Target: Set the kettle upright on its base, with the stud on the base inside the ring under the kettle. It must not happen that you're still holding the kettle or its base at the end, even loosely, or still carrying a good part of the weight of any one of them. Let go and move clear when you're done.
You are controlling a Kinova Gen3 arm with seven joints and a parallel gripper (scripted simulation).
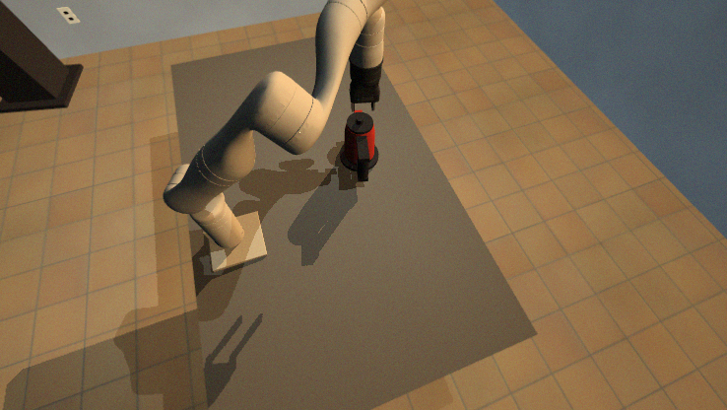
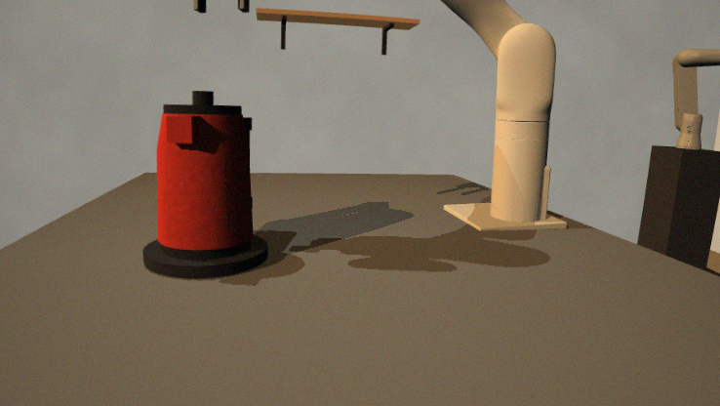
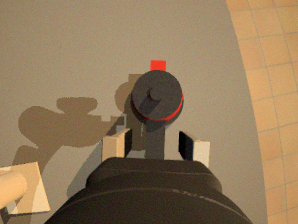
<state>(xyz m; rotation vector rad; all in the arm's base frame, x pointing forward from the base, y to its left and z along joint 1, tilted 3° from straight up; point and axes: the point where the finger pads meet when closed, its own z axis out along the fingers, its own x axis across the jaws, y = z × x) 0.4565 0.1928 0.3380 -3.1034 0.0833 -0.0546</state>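
The red kettle (image 1: 360, 136) (image 2: 204, 191) (image 3: 174, 113) with a black lid and knob stands upright on its round black base (image 1: 348, 164) (image 2: 201, 261) on the grey table top (image 1: 386, 285) (image 2: 352, 327). Its black handle points toward the front in the top view. The stud and the ring are hidden under the kettle. My gripper (image 1: 363, 107) (image 2: 221, 6) (image 3: 155, 140) is open and empty, straight above the kettle's handle and well clear of it. In the exterior view only the two fingertips show at the top edge.
The arm's mount plate (image 1: 251, 249) (image 2: 468, 214) sits on the table to the kettle's side. A dark cabinet (image 1: 31, 66) (image 2: 680, 201) stands off the table. A wooden shelf (image 2: 338, 19) hangs on the back wall. Tiled floor (image 1: 585, 203) surrounds the table.
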